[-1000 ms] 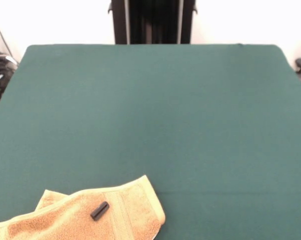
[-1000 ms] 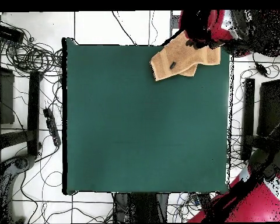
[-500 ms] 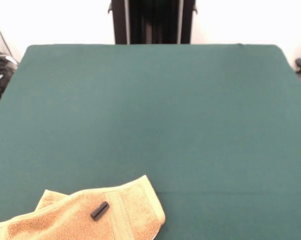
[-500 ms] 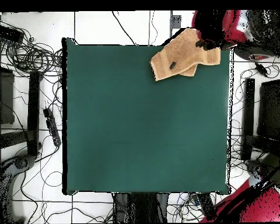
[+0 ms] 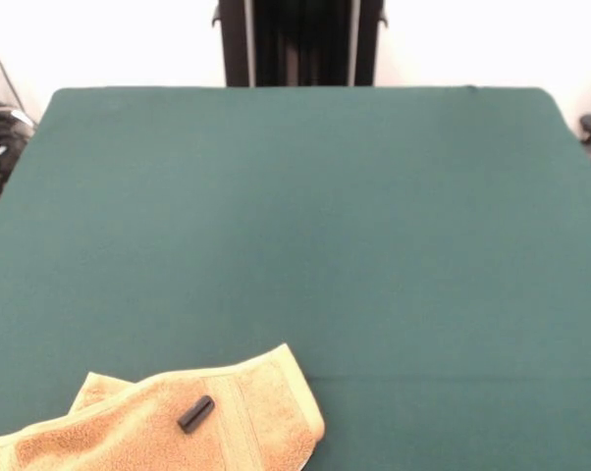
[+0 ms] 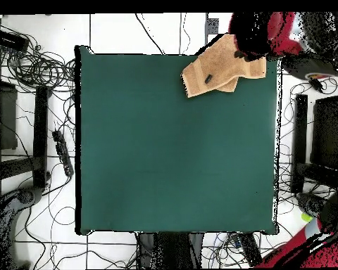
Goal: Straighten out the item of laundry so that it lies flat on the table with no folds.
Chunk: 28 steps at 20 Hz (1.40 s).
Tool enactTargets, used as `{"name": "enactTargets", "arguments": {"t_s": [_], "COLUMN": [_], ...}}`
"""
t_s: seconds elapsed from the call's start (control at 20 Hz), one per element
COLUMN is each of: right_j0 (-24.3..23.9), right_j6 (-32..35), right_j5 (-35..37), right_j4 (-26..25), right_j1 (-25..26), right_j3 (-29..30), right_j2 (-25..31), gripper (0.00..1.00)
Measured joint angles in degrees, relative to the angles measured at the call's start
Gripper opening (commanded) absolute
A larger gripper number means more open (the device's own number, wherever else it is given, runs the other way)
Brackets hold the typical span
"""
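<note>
The golden-orange towel [image 5: 148, 424] lies crumpled with folds at the near left corner of the green table [image 5: 305, 216], partly cut off by the picture's edge. In the overhead view the towel [image 6: 224, 67] lies at the table's [image 6: 172, 155] top right corner. A small black cylinder [image 5: 195, 413] lies on the towel and also shows in the overhead view [image 6: 208, 78]. A dark and red mass, the arm's end with the gripper [image 6: 248, 43], sits over the towel's outer corner in the overhead view. The front view does not show the gripper.
The robot's pedestal [image 5: 300, 44] stands at the table's far side. Red arm parts [image 6: 309, 249] show beyond the table's bottom right corner in the overhead view. Cables and stands [image 6: 38, 105] lie on the floor around the table.
The towel and cylinder have not moved. In the overhead view the red arm parts at the bottom right have shrunk and the mass at the towel's corner has shifted slightly.
</note>
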Motion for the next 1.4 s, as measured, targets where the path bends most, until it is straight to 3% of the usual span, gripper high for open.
{"name": "enactTargets", "arguments": {"t_s": [1.4], "right_j0": [-0.02], "right_j6": [-0.54], "right_j5": [-0.01], "right_j4": [0.17], "right_j1": [-0.70], "right_j3": [4.32], "right_j2": [-0.26], "gripper": [0.00]}}
